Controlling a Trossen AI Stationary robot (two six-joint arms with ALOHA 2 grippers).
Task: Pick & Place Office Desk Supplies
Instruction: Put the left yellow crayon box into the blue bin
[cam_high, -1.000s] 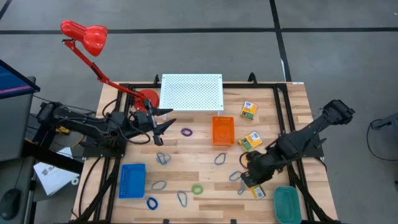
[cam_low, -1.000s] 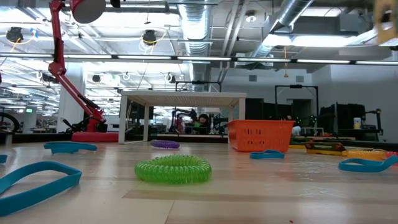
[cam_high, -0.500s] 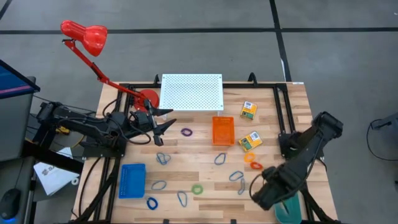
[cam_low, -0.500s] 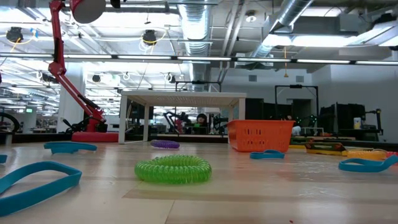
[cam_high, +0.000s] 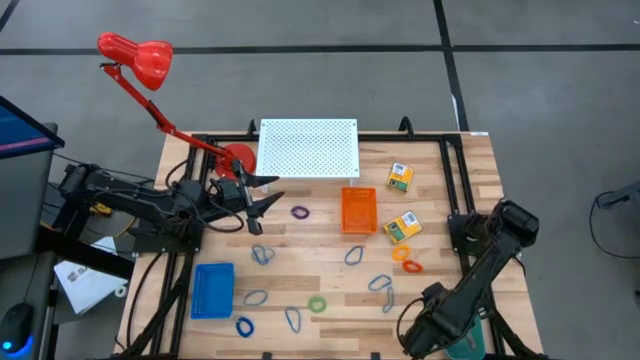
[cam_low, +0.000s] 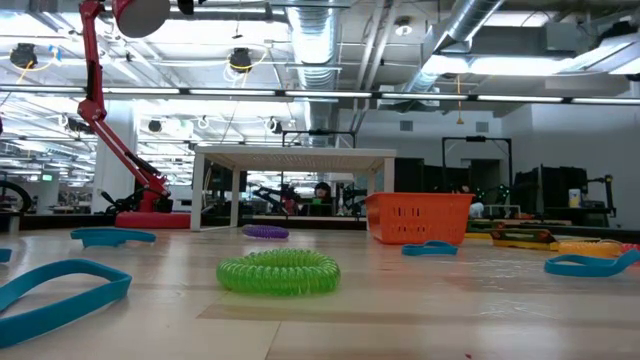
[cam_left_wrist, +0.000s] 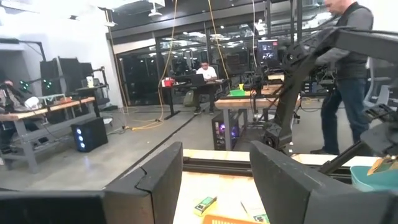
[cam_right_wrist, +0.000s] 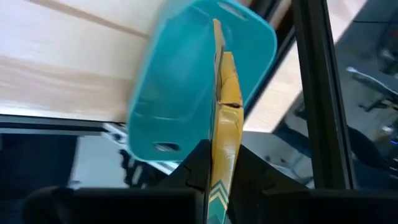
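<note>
- Right gripper (cam_right_wrist: 217, 177) sits at the lower right of the high view, over the teal tray (cam_right_wrist: 180, 74); its fingers are clamped on a yellow box (cam_right_wrist: 225, 124), held edge-on above the tray.
- Left gripper (cam_high: 262, 198) hangs at centre left by the red lamp (cam_high: 135, 55), fingers apart and empty.
- Two more boxes (cam_high: 400, 177) lie in the table's upper right, beside the orange tray (cam_high: 358, 209).
- Orange ring (cam_high: 411, 266), green ring (cam_high: 317, 304), purple ring (cam_high: 300, 212) and blue rubber bands are scattered mid-table.
- Blue tray (cam_high: 212, 290) lies lower left.
</note>
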